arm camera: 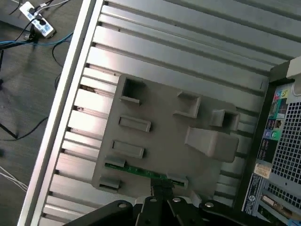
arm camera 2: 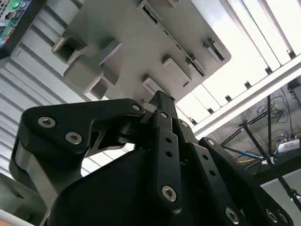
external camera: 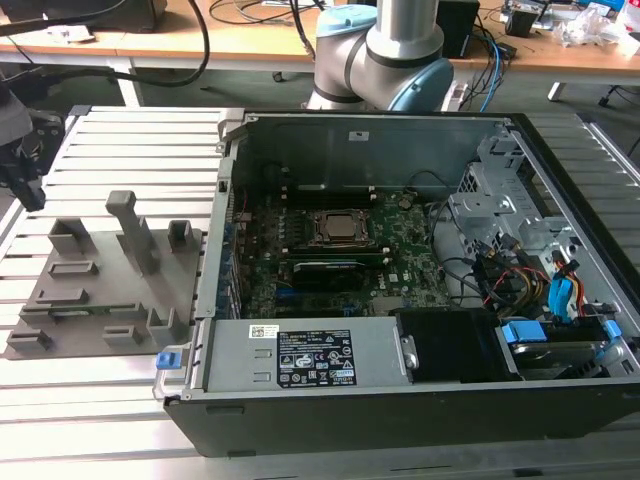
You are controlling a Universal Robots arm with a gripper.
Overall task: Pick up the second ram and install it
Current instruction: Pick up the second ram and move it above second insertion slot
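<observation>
While second ram [arm camera: 141, 172] lies in grey fixture [arm camera: 160, 127] on desk [arm camera: 141, 52], I see end effector [arm camera: 162, 189] over it, jaws together, empty

Grey fixture blocks [arm camera: 128, 149] around second ram [arm camera: 141, 171]

In the first wrist view the green memory stick [arm camera: 136, 170] is partly hidden by the grey fixture [arm camera: 164, 127] and the pincer [arm camera: 162, 189]. In the exterior view the arm [external camera: 400, 40] is cut off at twelve o'clock.
</observation>
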